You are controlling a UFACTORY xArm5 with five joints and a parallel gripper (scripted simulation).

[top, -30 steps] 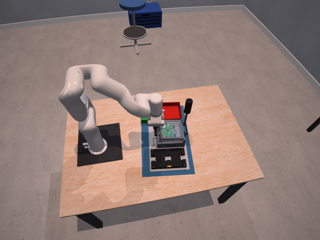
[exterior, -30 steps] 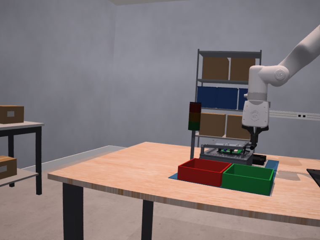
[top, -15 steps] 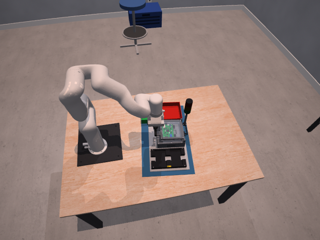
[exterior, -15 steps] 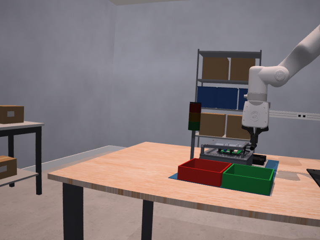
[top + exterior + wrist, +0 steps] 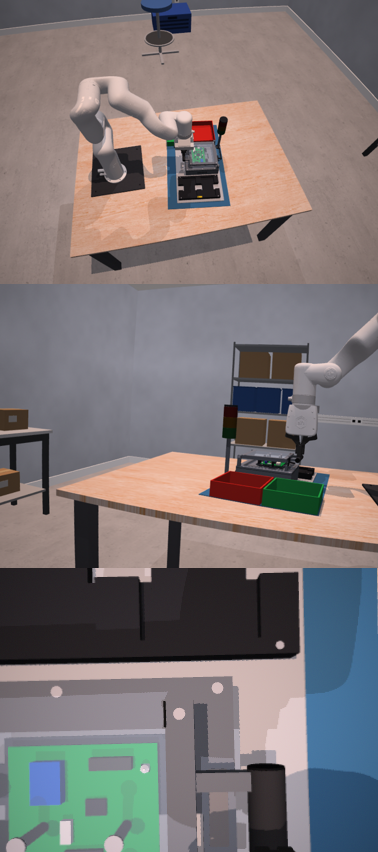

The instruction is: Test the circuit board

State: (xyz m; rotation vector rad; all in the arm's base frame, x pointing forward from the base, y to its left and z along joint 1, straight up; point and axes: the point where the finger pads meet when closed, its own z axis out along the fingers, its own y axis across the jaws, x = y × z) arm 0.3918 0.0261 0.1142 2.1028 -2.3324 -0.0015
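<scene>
Near the centre of the top view, the green circuit board (image 5: 199, 155) lies flat inside the grey tester (image 5: 202, 167), seen through the lid that is down over it, and the black tray (image 5: 199, 190) sits just below the tester on the blue mat (image 5: 225, 183). The claw (image 5: 299, 458) is fully closed with nothing between its fingers, and in the exterior view its tip stands at the right edge of the tester, right of centre. The red bin (image 5: 239, 487) and the green bin (image 5: 292, 496) stand side by side on the table (image 5: 158, 479) in front of the tester, and the signal light (image 5: 230, 421) stands to its left with no lamp shining.
</scene>
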